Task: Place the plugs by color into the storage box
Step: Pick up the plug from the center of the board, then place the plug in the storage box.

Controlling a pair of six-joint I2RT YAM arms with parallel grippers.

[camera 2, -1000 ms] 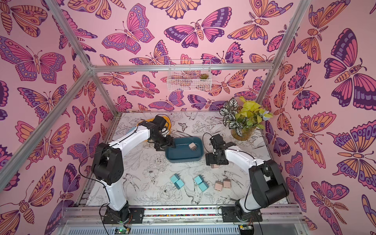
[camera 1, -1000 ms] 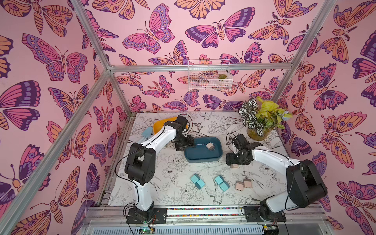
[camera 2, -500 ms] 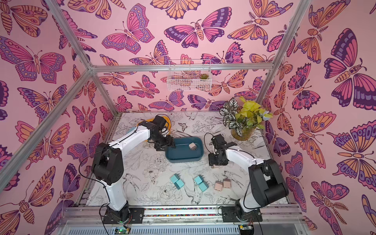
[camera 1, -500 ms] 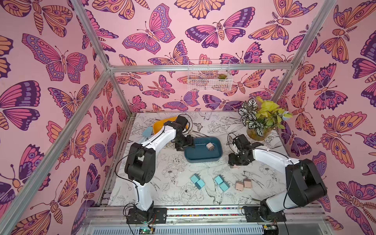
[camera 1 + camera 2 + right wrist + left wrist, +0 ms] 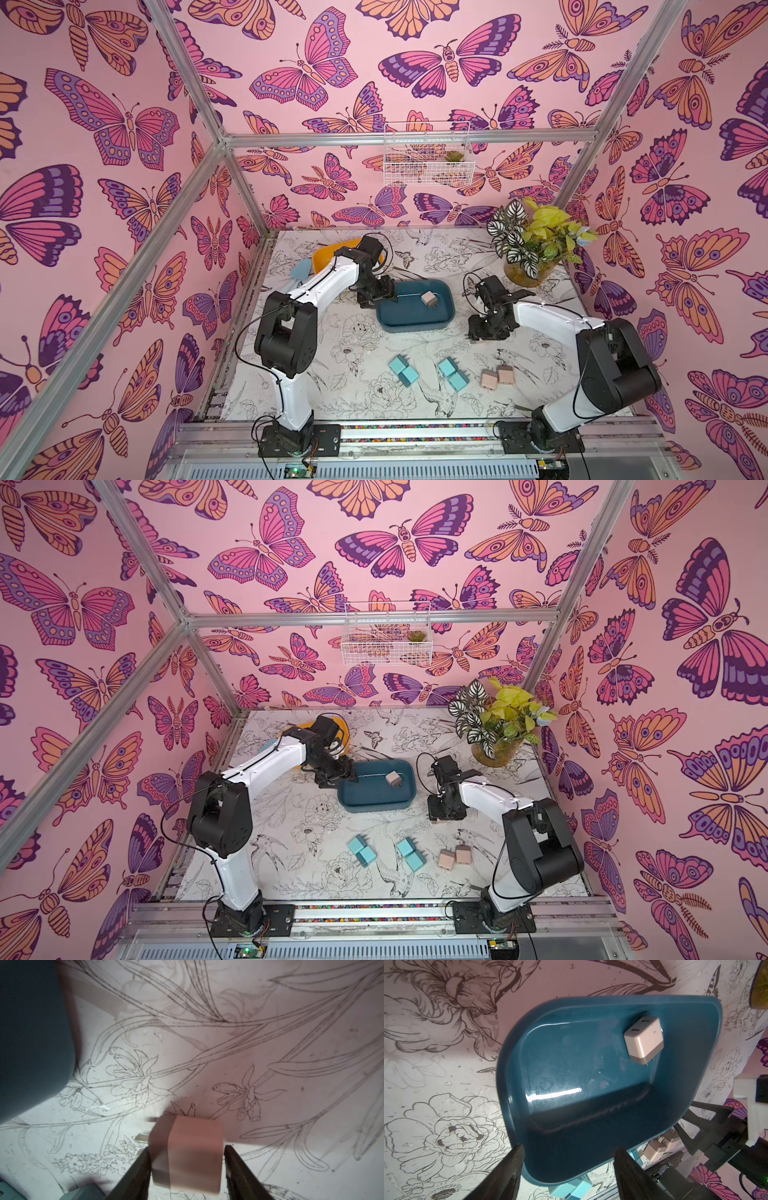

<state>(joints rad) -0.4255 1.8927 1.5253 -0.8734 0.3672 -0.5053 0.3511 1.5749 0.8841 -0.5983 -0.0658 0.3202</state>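
Observation:
A dark blue storage tray (image 5: 415,329) (image 5: 374,809) holds one pink plug (image 5: 429,298) (image 5: 392,778) (image 5: 643,1039). My left gripper (image 5: 374,297) (image 5: 334,777) (image 5: 568,1150) is open, and its fingers straddle the tray's left end. To the right of the tray, my right gripper (image 5: 484,334) (image 5: 442,814) (image 5: 186,1149) is down at the table. Its fingers straddle another pink plug (image 5: 191,1147). Nearer the front lie two pairs of teal plugs (image 5: 403,370) (image 5: 453,374) and a pair of pink plugs (image 5: 496,376).
An orange tray (image 5: 326,255) and a pale-blue scoop (image 5: 301,268) sit at the back left, partly behind my left arm. A potted plant (image 5: 532,249) stands at the back right. A white wire basket (image 5: 428,153) hangs on the back wall.
My right gripper's jaws have partly closed from wide open around the pink plug on the table. The left arm and the tray have barely moved.

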